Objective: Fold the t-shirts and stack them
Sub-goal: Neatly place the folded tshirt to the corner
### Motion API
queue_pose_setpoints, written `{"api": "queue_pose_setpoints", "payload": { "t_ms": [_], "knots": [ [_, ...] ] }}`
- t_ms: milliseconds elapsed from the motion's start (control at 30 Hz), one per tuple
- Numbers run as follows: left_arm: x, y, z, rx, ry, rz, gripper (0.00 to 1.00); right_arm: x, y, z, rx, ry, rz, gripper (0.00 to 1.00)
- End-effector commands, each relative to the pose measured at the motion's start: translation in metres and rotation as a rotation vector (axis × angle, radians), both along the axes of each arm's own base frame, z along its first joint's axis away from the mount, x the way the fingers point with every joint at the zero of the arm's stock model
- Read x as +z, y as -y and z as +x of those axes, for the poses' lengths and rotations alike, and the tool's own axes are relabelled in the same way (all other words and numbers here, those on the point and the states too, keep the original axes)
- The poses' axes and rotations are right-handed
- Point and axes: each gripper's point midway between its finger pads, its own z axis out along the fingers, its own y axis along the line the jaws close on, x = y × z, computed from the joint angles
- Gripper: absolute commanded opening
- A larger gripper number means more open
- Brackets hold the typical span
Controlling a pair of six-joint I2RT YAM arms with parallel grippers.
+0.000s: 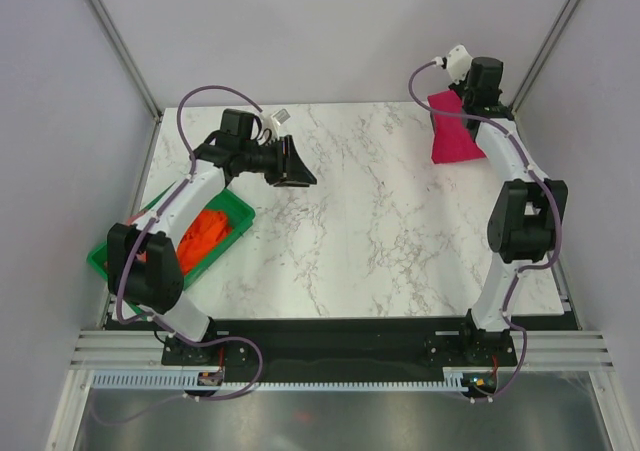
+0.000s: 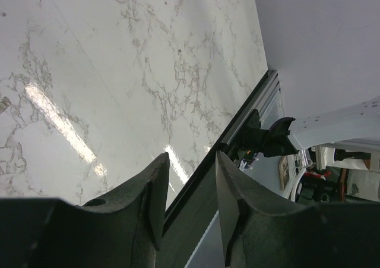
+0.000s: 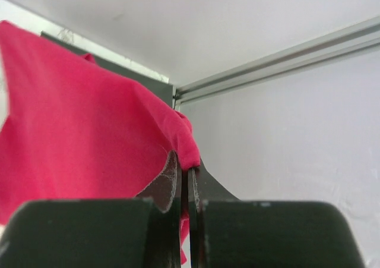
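A: Crimson-red t-shirt: where?
B: Far right corner, up above the marble table, close to the back wall. Hanging in a rough triangle, narrow at the top, wide at the bottom. Hard to say whether the lower edge touches the tabletop.
A: Held how?
B: Pinched at a top fold by the right gripper, clamped tight, only a thin bunch of cloth between the fingers, the rest draped to one side.
A: Any other shirt?
B: An orange t-shirt, crumpled in the green tray at the table's near left edge, partly hidden under the left arm.
A: And the left gripper?
B: Above the far left part of the table, turned sideways toward the middle. Parted to a middling gap, nothing between the fingers, nothing touched.
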Motion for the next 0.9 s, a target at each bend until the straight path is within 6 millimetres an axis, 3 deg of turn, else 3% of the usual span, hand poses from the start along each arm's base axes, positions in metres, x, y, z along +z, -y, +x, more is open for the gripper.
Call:
{"api": "queue_pose_setpoints", "payload": {
  "t_ms": [0, 67, 133, 167, 300, 333, 533, 633, 767, 800, 867],
  "knots": [
    [0.019, 0.003, -0.01, -0.045, 0.072, -0.027, 0.44, 0.029, 0.016, 0.028, 0.025, 0.126, -0.015, 0.0],
    [0.019, 0.005, -0.012, -0.048, 0.074, -0.023, 0.44, 0.014, 0.023, 0.039, 0.021, 0.126, -0.026, 0.0],
    [0.018, 0.006, -0.014, -0.054, 0.076, -0.02, 0.44, 0.016, 0.032, 0.048, -0.003, 0.139, -0.032, 0.0],
    [0.018, 0.007, -0.014, -0.056, 0.076, -0.02, 0.44, 0.005, 0.035, 0.053, -0.007, 0.125, -0.028, 0.0],
    [0.014, 0.008, -0.014, -0.058, 0.069, -0.016, 0.44, 0.0, 0.043, 0.068, 0.008, 0.165, -0.023, 0.0],
    [0.014, 0.008, -0.015, -0.058, 0.071, -0.013, 0.44, -0.013, 0.045, 0.074, 0.019, 0.154, -0.015, 0.0],
    [0.012, 0.008, -0.017, -0.055, 0.08, 0.0, 0.44, -0.034, 0.067, 0.093, 0.003, 0.191, -0.034, 0.0],
    [0.01, 0.009, -0.017, -0.055, 0.076, 0.004, 0.45, -0.027, 0.072, 0.1, -0.006, 0.231, -0.027, 0.0],
    [0.01, 0.01, -0.017, -0.055, 0.077, 0.005, 0.45, -0.043, 0.066, 0.111, 0.037, 0.232, -0.03, 0.0],
    [0.011, 0.009, -0.016, -0.052, 0.08, 0.007, 0.45, -0.046, 0.067, 0.112, 0.032, 0.239, -0.038, 0.01],
    [0.009, 0.009, -0.015, -0.045, 0.081, 0.014, 0.45, -0.052, 0.083, 0.113, -0.066, 0.306, -0.064, 0.12]
  ]
}}
